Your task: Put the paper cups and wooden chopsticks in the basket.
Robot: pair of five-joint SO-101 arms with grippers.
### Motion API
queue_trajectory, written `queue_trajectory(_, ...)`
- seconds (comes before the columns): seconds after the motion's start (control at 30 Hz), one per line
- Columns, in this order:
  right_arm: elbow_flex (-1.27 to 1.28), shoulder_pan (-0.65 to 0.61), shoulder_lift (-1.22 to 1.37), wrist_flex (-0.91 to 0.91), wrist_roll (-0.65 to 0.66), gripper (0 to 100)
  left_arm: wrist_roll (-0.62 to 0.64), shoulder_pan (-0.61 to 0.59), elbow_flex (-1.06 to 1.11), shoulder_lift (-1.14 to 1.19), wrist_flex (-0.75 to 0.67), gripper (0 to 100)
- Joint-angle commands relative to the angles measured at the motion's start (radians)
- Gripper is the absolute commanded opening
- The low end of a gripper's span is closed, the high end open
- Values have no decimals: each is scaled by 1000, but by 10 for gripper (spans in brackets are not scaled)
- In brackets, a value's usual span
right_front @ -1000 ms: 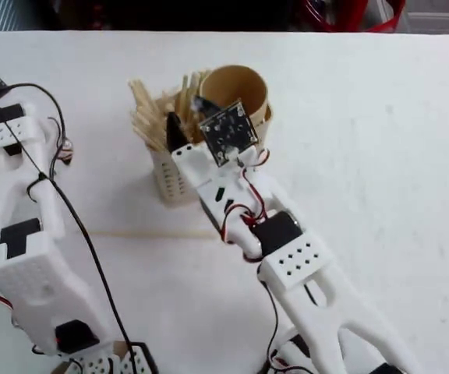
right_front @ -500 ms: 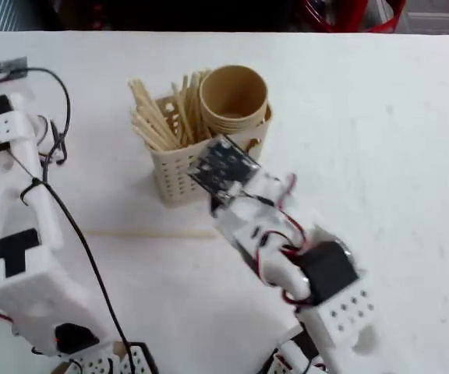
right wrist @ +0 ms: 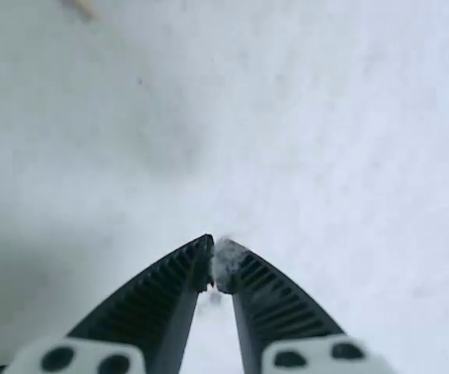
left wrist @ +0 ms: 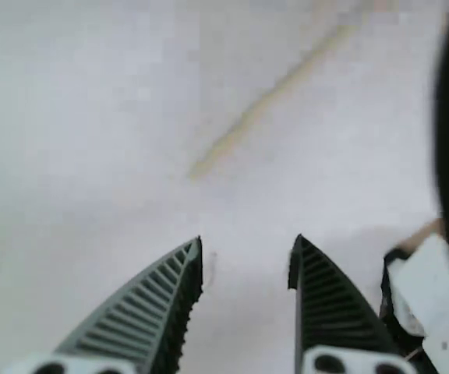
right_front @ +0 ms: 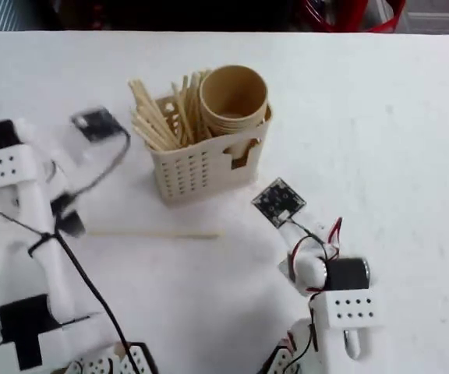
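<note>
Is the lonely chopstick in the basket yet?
No, out. The chopstick lies flat on the table, apart from the basket.

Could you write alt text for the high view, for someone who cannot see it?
A white slotted basket on a white table holds stacked paper cups and a bunch of wooden chopsticks. One loose chopstick lies on the table in front of it, between the left arm and the right arm.

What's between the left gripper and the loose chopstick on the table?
In the left wrist view, the stretch of table between the open left gripper and the chopstick is bare.
</note>
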Motion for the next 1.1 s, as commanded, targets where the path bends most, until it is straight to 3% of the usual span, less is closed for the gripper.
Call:
queue_trajectory(0.0, 107, 70, -12, -113, 15, 17, -98, 62, 192, -71, -123, 203)
queue_trajectory(0.3, 262, 111, -21, -232, 6, 17, -11, 154, 502, -74, -681, 203)
queue_trajectory(0.5, 281, 159, -21, -251, 5, 17, -12, 166, 606, -73, -905, 203)
queue_trajectory(0.83, 281, 160, -22, -251, 5, 17, -14, 188, 628, -71, -965, 203)
queue_trajectory(1.07, 284, 154, -22, -251, 5, 17, -91, 269, 620, -73, -793, 204)
